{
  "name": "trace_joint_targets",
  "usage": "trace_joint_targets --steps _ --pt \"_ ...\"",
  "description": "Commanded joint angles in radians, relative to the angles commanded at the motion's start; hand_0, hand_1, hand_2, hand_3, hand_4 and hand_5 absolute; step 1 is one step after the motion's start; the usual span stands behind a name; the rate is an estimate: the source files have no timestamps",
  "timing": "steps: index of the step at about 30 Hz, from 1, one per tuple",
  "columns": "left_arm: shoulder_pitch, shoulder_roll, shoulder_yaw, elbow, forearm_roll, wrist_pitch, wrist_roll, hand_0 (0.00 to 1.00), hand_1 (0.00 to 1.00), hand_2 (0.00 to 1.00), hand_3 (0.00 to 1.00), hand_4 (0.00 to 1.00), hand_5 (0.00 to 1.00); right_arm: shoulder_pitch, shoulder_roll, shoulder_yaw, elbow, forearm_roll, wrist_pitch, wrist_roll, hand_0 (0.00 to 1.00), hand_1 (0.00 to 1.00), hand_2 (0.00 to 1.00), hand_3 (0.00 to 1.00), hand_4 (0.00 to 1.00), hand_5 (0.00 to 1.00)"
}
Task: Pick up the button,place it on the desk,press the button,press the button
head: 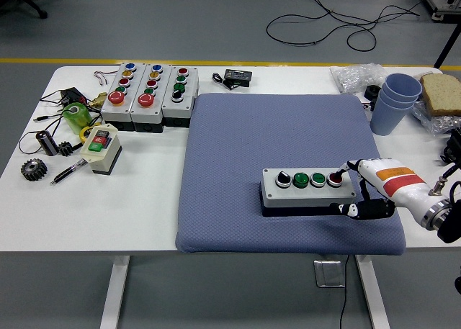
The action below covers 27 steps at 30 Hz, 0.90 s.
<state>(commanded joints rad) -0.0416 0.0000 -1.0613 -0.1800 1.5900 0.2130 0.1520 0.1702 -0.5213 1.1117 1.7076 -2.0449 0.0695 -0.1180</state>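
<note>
The button box (310, 192), a grey case with four buttons in a row, lies flat on the blue mat (238, 134) near the bench's (144, 214) front right corner. The right robot hand (358, 188) wraps its right end, a fingertip (349, 165) reaching over at the red button (335, 178), thumb along the front edge. The box looks rigid, hard-shelled and moderately light; its smooth plastic could slip, so pinching the short ends or long sides seems best, away from the buttons.

White-shelled right hand (371, 187) with orange and red bands, black fingers, silver wrist ring, black forearm.
</note>
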Motion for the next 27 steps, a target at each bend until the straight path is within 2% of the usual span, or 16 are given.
trace_joint_targets --steps 6,16,27 --pt "-0.001 0.0 -0.001 0.0 0.003 -0.001 0.0 0.594 0.635 0.671 0.545 0.348 0.697 0.02 0.009 -0.01 0.016 0.008 -0.004 0.0 0.012 0.002 0.193 0.636 0.866 0.481" --pt "0.0 0.0 -0.001 0.0 0.004 -0.001 0.002 0.594 0.635 0.671 0.545 0.347 0.697 0.04 0.045 -0.062 -0.014 0.0 0.0 -0.009 0.013 0.002 0.193 0.635 0.866 0.481" --pt "0.002 0.0 -0.004 0.0 0.014 -0.002 0.003 0.595 0.636 0.672 0.545 0.347 0.697 0.032 0.047 -0.066 -0.022 0.0 0.013 -0.013 0.013 0.002 0.193 0.633 0.865 0.481"
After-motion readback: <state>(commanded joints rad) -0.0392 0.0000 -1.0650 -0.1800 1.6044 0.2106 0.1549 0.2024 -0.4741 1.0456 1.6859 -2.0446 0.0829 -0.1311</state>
